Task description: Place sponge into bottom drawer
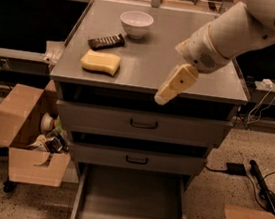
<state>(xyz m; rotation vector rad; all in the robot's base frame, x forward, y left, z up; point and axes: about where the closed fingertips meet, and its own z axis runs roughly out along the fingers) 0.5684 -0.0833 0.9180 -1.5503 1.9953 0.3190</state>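
Sponge (101,62) on the worktop (149,57), bottom drawer (130,204) pulled open below.
One pale yellow sponge, a soft block with rounded corners, lies flat near the worktop's front-left edge, just in front of one dark ribbed bar (106,41); one white bowl (136,23) stands farther back. Two upper drawers (143,124) are shut. The tool (160,99) hangs over the front edge, well right of the sponge; whether it is open or closed cannot be told.

Sponge (101,62): pale yellow block w/ rounded corners, lying flat on tabletop (149,57) near front-left, long side approx. parallel to front edge. Bottom drawer (130,206): grey, shallow, pulled out toward camera at floor level, low side walls. Gripper (162,96) hangs over tabletop's front edge, right of sponge, not touching it.
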